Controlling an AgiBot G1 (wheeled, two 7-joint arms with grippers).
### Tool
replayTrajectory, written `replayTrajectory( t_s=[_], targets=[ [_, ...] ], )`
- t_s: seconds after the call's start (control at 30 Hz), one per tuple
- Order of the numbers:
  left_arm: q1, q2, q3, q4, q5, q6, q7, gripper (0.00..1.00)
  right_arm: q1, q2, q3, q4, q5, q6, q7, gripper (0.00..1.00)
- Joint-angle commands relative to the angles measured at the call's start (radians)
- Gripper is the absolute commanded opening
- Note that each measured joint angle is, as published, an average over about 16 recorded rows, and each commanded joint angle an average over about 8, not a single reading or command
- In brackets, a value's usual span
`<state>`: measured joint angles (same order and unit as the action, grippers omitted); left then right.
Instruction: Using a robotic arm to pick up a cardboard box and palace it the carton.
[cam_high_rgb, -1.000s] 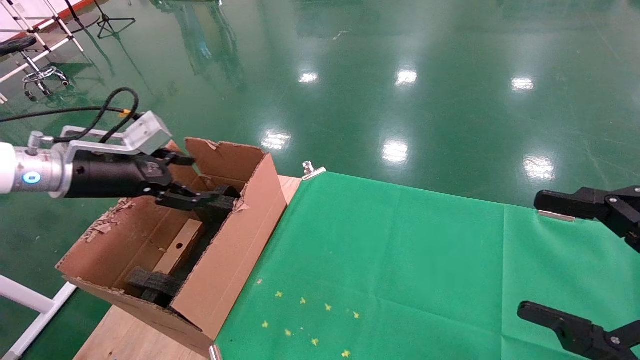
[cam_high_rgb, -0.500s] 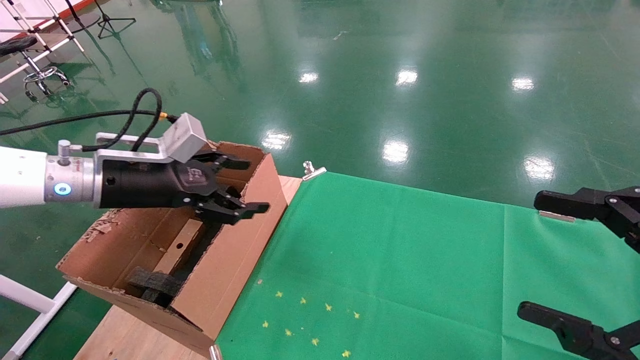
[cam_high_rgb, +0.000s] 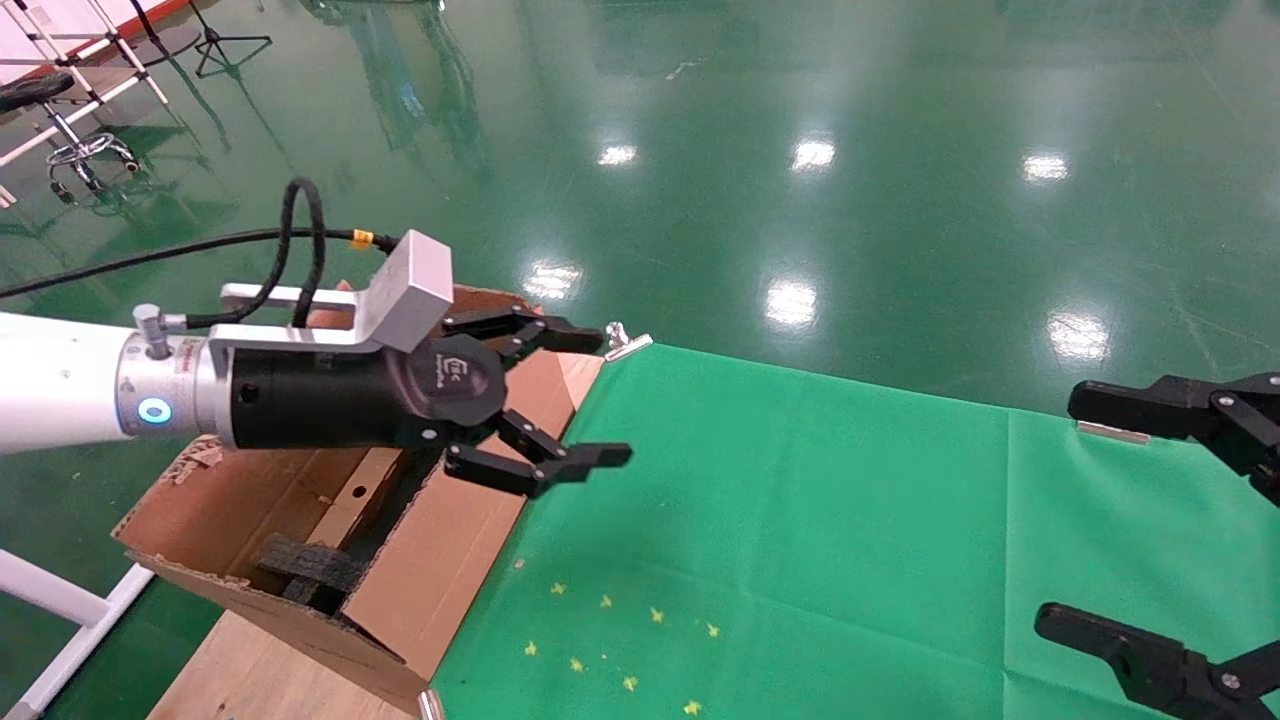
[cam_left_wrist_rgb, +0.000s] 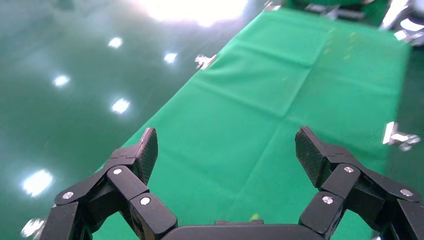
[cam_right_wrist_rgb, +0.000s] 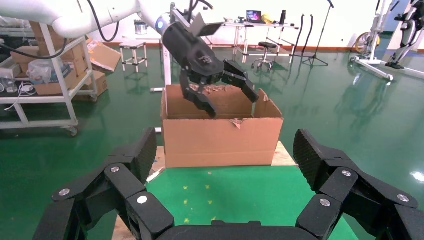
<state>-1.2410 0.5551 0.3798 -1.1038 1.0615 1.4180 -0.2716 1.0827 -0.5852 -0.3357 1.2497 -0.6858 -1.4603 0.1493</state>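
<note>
The small cardboard box (cam_high_rgb: 336, 518) lies inside the carton (cam_high_rgb: 445, 555), with its round hole facing up beside dark foam blocks (cam_high_rgb: 305, 568). My left gripper (cam_high_rgb: 606, 398) on the white arm hovers open and empty above the carton's table-side wall, fingers reaching over the green cloth. The left wrist view shows this gripper (cam_left_wrist_rgb: 227, 150) with only cloth between its pads. The right wrist view shows the carton (cam_right_wrist_rgb: 220, 140) from its side, with the left gripper (cam_right_wrist_rgb: 231, 97) above its rim. My right gripper (cam_high_rgb: 1080, 510) is parked open at the table's right side and appears again in its own wrist view (cam_right_wrist_rgb: 225, 155).
A green cloth (cam_high_rgb: 800, 520) with small yellow marks (cam_high_rgb: 610, 640) covers the table, held by metal clips (cam_high_rgb: 625, 342). Bare wood (cam_high_rgb: 250, 670) shows under the carton. A white frame (cam_high_rgb: 70, 610) stands to the left. A stool (cam_high_rgb: 70, 150) is on the green floor beyond.
The left gripper has risen out of the carton and moved right, over the carton wall toward the cloth, staying open. The cardboard box stays in the carton. The right arm is unmoved.
</note>
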Motion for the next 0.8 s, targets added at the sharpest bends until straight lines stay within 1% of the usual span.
replayTrajectory(
  t_s=[0.03,0.57,0.8],
  targets=[
    [0.015,0.005,-0.009,-0.016,-0.029,0.007,0.007,1.0,0.0,0.0,0.0,0.0,0.0,0.0,0.0,1.0],
    [0.136,0.046,-0.082,-0.147,-0.27,0.063,0.069,1.0,0.0,0.0,0.0,0.0,0.0,0.0,0.0,1.0],
    [0.173,0.058,-0.104,-0.188,-0.344,0.081,0.086,1.0,0.0,0.0,0.0,0.0,0.0,0.0,0.0,1.0]
  ],
)
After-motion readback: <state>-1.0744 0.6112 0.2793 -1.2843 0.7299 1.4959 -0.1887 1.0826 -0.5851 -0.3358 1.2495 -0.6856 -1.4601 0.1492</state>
